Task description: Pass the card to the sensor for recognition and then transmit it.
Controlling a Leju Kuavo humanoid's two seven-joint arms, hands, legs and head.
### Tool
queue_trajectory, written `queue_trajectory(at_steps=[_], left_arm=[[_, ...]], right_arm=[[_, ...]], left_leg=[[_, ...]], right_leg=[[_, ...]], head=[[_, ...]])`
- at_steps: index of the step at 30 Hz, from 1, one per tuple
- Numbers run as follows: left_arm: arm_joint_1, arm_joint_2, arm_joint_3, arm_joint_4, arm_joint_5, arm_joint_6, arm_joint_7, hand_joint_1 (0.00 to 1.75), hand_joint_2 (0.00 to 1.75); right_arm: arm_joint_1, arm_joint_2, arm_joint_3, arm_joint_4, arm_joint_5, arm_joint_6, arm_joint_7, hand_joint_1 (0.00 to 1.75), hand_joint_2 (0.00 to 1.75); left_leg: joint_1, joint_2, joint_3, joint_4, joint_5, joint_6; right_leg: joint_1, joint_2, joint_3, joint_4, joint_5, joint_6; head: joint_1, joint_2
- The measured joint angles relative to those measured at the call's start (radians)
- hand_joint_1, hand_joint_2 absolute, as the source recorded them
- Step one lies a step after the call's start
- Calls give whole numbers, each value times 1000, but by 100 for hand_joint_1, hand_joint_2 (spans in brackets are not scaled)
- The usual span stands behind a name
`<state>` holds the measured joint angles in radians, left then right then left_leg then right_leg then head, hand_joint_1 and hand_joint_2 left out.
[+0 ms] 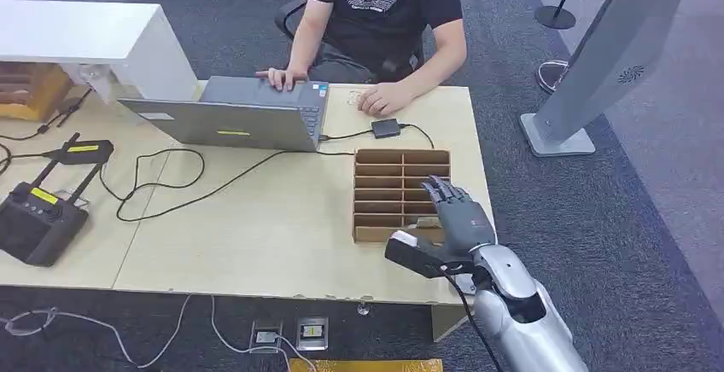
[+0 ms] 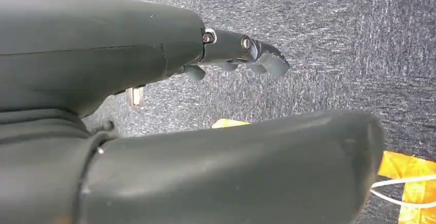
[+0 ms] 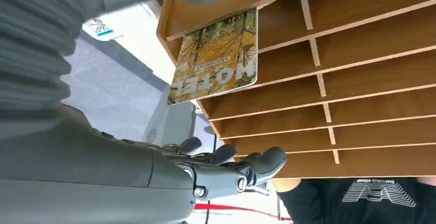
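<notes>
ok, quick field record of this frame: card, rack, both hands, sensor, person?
card: hotel card standing in a slot of the rack, not gripped
rack: wooden slotted rack on the table's right end
right robot hand: over the rack's near right corner, fingers apart, holding nothing
left robot hand: hanging over carpet, fingers extended, nothing in it
sensor: flat white pad, by the rack's near right corner
person: seated behind the table, hands at the laptop

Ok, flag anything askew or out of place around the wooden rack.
One thing: the card sits crooked in the wooden rack, leaning across a divider with a corner poking out, near the right hand. Cables trail loosely across the table; nothing looks spilled or damaged.
</notes>
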<state>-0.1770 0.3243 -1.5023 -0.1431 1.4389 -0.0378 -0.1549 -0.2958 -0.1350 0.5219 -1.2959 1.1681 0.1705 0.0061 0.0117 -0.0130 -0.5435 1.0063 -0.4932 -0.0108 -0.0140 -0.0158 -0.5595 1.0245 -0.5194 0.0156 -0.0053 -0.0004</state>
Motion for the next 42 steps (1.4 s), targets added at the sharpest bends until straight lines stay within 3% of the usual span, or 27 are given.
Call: queue_trajectory(at_steps=[4, 9, 29, 34, 42], left_arm=[[0, 0, 0, 0, 3, 0, 0, 0, 0], [0, 0, 0, 0, 8, 0, 0, 0, 0], [0, 0, -10, 0, 11, -1, 0, 0, 0], [0, 0, -21, 1, 18, 0, 0, 0, 0], [0, 0, -27, 6, 20, 2, 0, 0, 0]], right_arm=[[-1, 0, 0, 8, 11, 3, -2, 175, 175], [-1, 0, 0, 23, 30, 1, -9, 162, 175], [-4, 0, -7, 64, 39, -19, -10, 175, 175], [-15, -1, -32, 11, 39, 37, -3, 175, 175], [-98, -2, -130, -307, 21, 200, 3, 175, 175]], left_leg=[[0, 0, 0, 0, 0, 0], [0, 0, 0, 0, 0, 0], [0, 0, 0, 0, 0, 0], [0, 0, 0, 0, 0, 0], [0, 0, 0, 0, 0, 0]], right_leg=[[0, 0, 0, 0, 0, 0], [0, 0, 0, 0, 0, 0], [0, 0, 0, 0, 0, 0], [0, 0, 0, 0, 0, 0], [0, 0, 0, 0, 0, 0]], head=[[0, 0], [0, 0], [0, 0], [0, 0], [0, 0]])
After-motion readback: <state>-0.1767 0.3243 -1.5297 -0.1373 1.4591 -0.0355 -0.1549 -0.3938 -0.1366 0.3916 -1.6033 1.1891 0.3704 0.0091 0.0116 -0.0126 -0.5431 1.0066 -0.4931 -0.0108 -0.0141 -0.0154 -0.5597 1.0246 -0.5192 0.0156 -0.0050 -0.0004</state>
